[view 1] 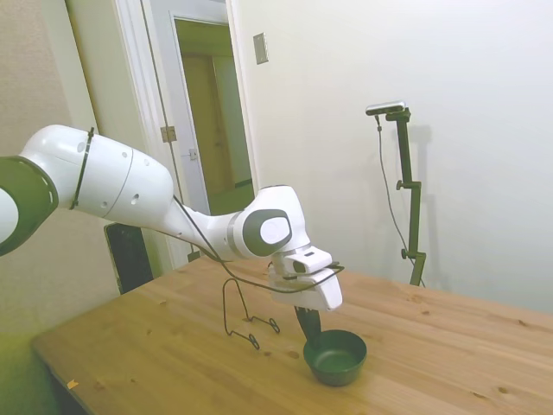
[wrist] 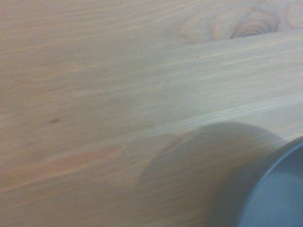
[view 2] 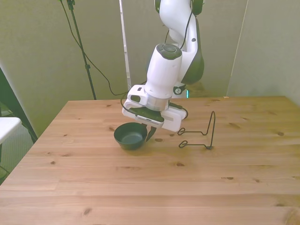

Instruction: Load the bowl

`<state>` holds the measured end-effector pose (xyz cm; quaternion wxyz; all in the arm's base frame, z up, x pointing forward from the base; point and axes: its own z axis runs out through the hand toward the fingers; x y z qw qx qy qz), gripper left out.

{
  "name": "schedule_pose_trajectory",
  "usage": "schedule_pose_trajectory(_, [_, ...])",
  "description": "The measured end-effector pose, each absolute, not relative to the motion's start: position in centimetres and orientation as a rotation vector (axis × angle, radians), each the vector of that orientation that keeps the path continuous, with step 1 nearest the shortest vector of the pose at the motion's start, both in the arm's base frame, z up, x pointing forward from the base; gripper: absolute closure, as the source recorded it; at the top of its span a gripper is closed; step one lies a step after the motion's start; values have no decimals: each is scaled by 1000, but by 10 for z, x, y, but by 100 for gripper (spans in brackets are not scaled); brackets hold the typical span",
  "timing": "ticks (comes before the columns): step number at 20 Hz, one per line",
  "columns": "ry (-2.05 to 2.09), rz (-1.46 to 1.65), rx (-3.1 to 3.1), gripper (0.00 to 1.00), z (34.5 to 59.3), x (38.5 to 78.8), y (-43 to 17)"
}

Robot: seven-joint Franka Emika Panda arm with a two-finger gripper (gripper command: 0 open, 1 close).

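The small dark green bowl (view 1: 339, 359) (view 2: 131, 137) sits upright on the wooden table (view 1: 173, 354), empty. My gripper (view 1: 309, 337) (view 2: 149, 135) points down at the bowl's rim on the side toward the wire rack. Its dark fingers (view 1: 306, 322) stand close together, just outside that rim. In the wrist view only a blurred arc of the bowl (wrist: 279, 198) and its shadow show against the wood grain.
A thin black wire rack (view 1: 246, 316) (view 2: 206, 136) stands upright on the table (view 2: 140, 187) just beyond the gripper, toward the front view's right. A doorway lies behind the table in the side view.
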<state>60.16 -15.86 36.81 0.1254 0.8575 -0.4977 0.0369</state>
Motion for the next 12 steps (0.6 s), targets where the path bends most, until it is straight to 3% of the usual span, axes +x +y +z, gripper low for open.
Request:
schedule_pose_trajectory(8, [-1456, 102, 2529, 100, 382, 598, -146])
schedule_pose_trajectory(12, [-1456, 94, 2621, 100, 409, 590, -124])
